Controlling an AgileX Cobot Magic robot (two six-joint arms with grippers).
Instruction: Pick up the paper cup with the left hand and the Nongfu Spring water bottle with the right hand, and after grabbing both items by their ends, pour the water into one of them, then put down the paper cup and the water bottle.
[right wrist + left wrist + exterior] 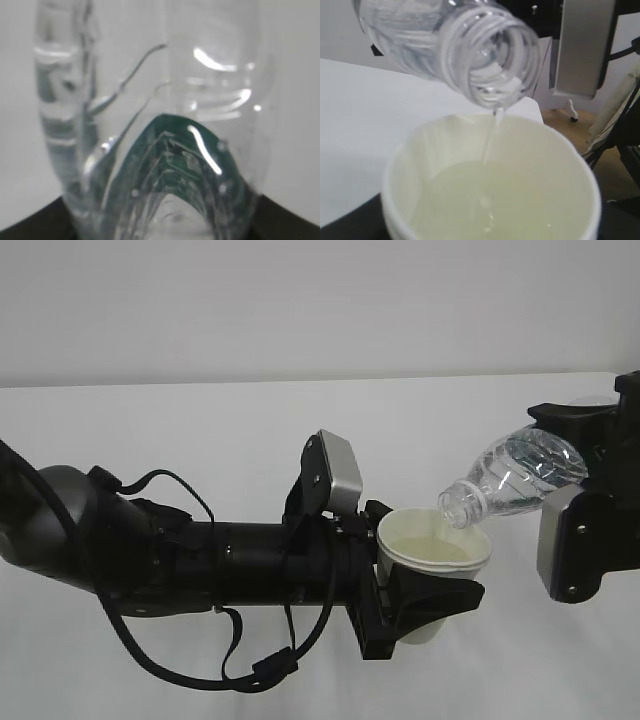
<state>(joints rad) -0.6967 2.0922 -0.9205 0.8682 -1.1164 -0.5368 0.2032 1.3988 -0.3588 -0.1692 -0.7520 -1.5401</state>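
One paper cup (434, 558) clenched in left hand (425, 600), one bottle (515, 477) (tilted, pouring) gripped by right hand (590, 480)

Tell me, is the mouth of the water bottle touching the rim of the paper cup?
Apart. The left wrist view shows the water bottle mouth hanging above the paper cup rim, with table visible between them and only a thin stream of water bridging the gap.

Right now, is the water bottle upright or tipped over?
Tipped: the water bottle slants neck-down over the paper cup, a thin stream of water falling in.
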